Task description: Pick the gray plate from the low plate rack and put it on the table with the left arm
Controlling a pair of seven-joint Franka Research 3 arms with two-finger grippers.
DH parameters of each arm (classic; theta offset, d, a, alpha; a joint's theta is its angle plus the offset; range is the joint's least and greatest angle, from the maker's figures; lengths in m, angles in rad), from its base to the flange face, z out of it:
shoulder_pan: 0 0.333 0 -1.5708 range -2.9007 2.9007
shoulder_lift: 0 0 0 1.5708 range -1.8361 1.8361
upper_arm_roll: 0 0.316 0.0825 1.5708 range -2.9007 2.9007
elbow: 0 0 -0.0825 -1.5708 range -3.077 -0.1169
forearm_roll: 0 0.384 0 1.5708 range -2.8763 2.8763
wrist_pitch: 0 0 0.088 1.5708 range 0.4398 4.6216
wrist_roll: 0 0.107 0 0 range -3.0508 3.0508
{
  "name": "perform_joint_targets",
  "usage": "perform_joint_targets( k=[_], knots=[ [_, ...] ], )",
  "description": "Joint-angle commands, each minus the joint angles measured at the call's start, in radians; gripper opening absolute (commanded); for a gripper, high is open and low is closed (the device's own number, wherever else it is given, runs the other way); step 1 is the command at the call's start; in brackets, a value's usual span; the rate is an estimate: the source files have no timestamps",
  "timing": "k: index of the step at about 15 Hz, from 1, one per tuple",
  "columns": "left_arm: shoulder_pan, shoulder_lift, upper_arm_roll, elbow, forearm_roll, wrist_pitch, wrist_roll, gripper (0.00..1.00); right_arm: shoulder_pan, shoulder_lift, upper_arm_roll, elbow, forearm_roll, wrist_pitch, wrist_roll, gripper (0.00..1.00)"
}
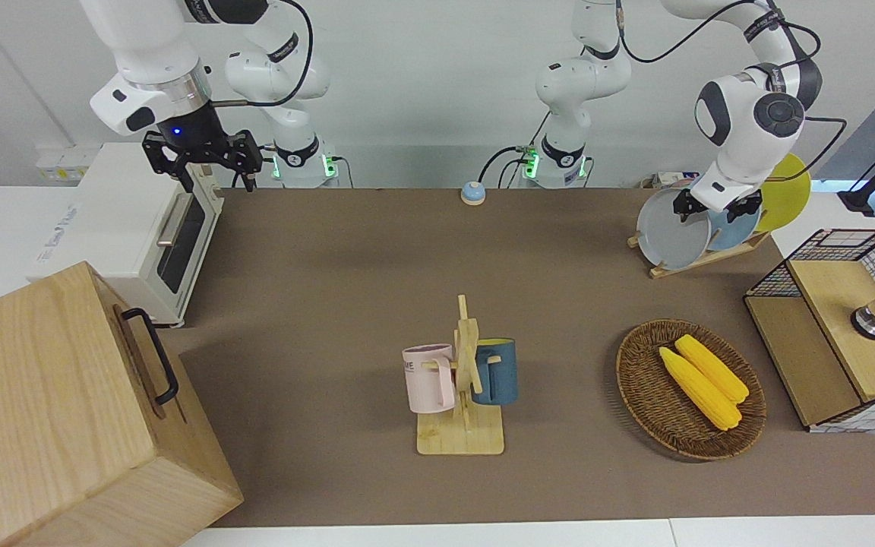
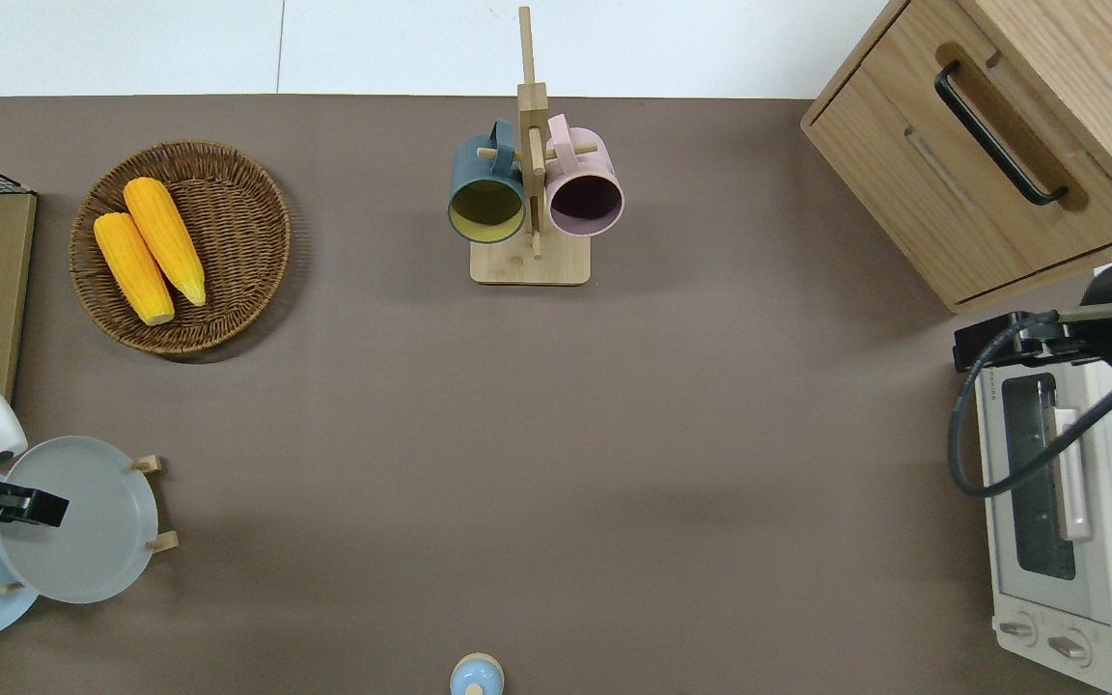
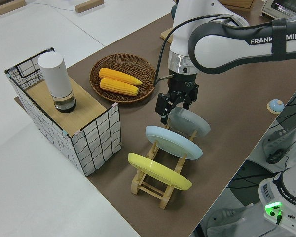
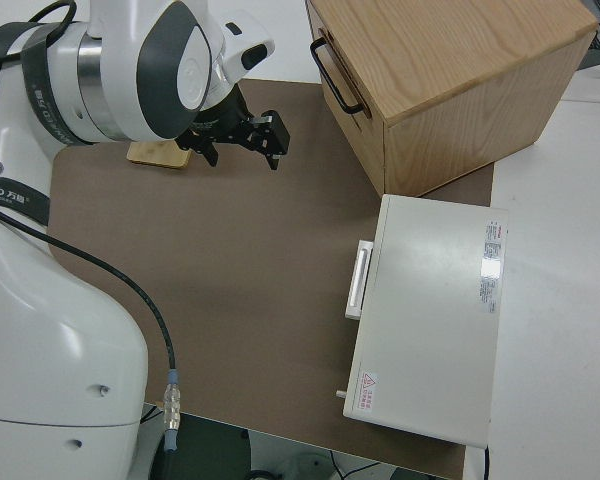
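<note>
1. Presently the left gripper (image 3: 173, 107) has its jaws wide open just above the upper rim of the gray plate (image 1: 673, 229), which leans in the low plate rack (image 3: 158, 178) at the left arm's end of the counter (image 2: 556, 434).
2. Left arm (image 3: 237, 39) reaches down from above, wrist bent steeply toward the plate.
3. Light blue plate (image 3: 173, 141) and yellow plate (image 3: 159, 171) stand in the slots just beside it.
4. Wicker basket (image 1: 646, 387) with two corn cobs (image 1: 703, 380) lies farther from the robots.
5. Right arm is parked; right gripper (image 1: 202, 159) jaws spread apart, holding nothing.
</note>
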Motion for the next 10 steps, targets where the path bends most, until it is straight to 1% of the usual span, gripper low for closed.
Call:
perform_joint_targets(
  k=[1, 2, 3, 4, 5, 6, 7, 10],
  knots=[
    [0.003, -0.034, 0.002, -0.039, 0.019, 0.027, 0.012, 0.82, 0.007, 0.0, -0.006, 0.006, 0.003, -0.001, 0.004, 0.983],
    [0.005, -0.034, 0.002, -0.039, 0.017, 0.027, 0.012, 0.6, 0.007, 0.0, -0.006, 0.006, 0.003, -0.001, 0.004, 0.983],
    [0.005, -0.034, 0.004, -0.039, 0.017, 0.027, 0.011, 0.45, 0.007, 0.0, -0.006, 0.006, 0.003, -0.001, 0.004, 0.983],
    [0.005, -0.034, 0.004, -0.039, 0.017, 0.026, 0.011, 0.28, 0.007, 0.0, -0.006, 0.006, 0.003, -0.001, 0.004, 0.983],
    [0.005, -0.034, 0.004, -0.039, 0.017, 0.026, 0.011, 0.15, 0.007, 0.0, -0.006, 0.006, 0.003, -0.001, 0.004, 0.983],
    [0.005, -0.034, 0.004, -0.039, 0.017, 0.024, 0.011, 0.03, 0.007, 0.0, -0.006, 0.006, 0.003, -0.001, 0.004, 0.983],
    [0.005, -0.034, 0.002, -0.039, 0.017, 0.024, 0.011, 0.0, 0.007, 0.0, -0.006, 0.006, 0.003, -0.001, 0.004, 0.983],
    [0.002, -0.034, 0.002, -0.039, 0.016, 0.021, 0.009, 0.0, 0.007, 0.0, -0.006, 0.006, 0.003, -0.002, 0.004, 0.983]
  ],
)
